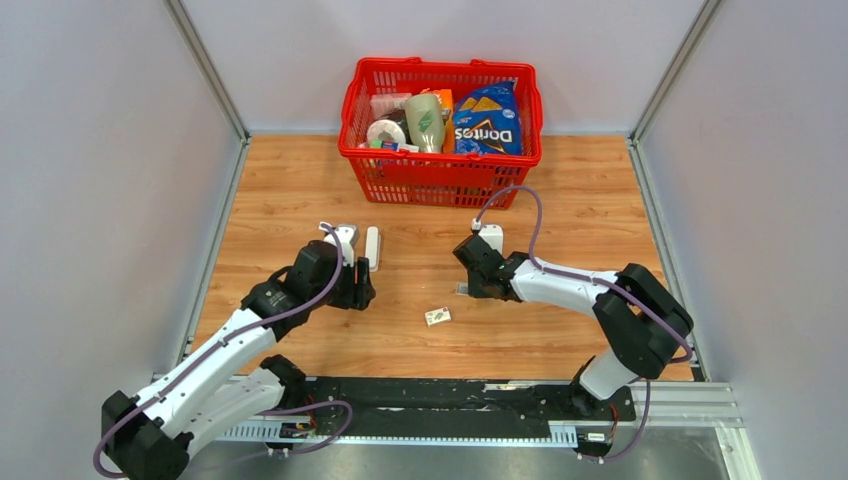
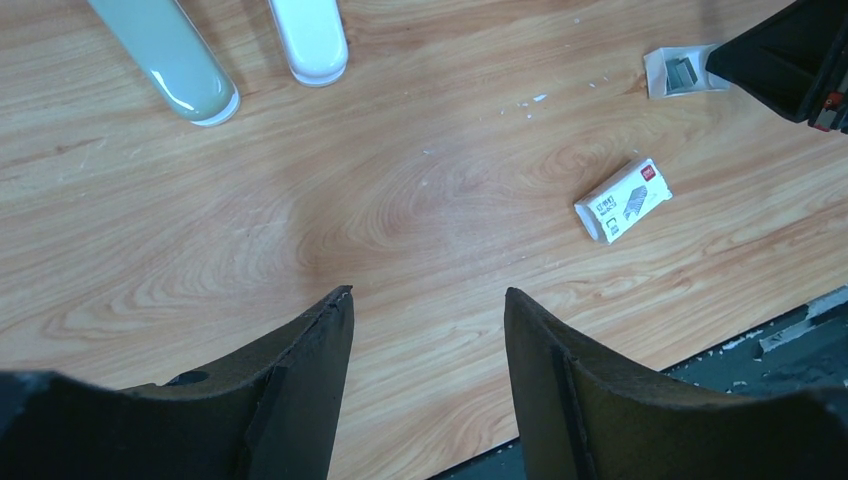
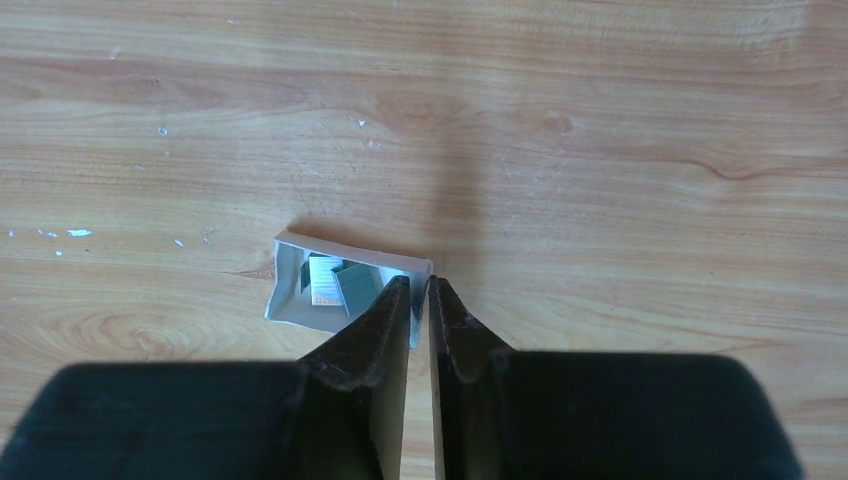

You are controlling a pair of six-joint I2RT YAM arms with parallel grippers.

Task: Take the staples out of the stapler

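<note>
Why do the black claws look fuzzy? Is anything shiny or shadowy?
Left wrist view: the left gripper sits close to the lens, so its edges look soft; the grey-green bar and stapler show bright glare. Right wrist view: a faint shadow lies on the table beyond the right gripper.

A pale wood-grain desk (image 2: 400, 200), smooth with a soft sheen and flecked with white specks, carries a glossy white plastic stapler (image 2: 310, 40), a glossy grey-green bar (image 2: 172, 62), a printed cardboard staple box (image 2: 622, 200) and a paper tray (image 3: 287, 292) of shiny metal staples (image 3: 340, 282). The left hand (image 2: 428, 292) and right hand (image 3: 420, 282) are matt black plastic.
</note>
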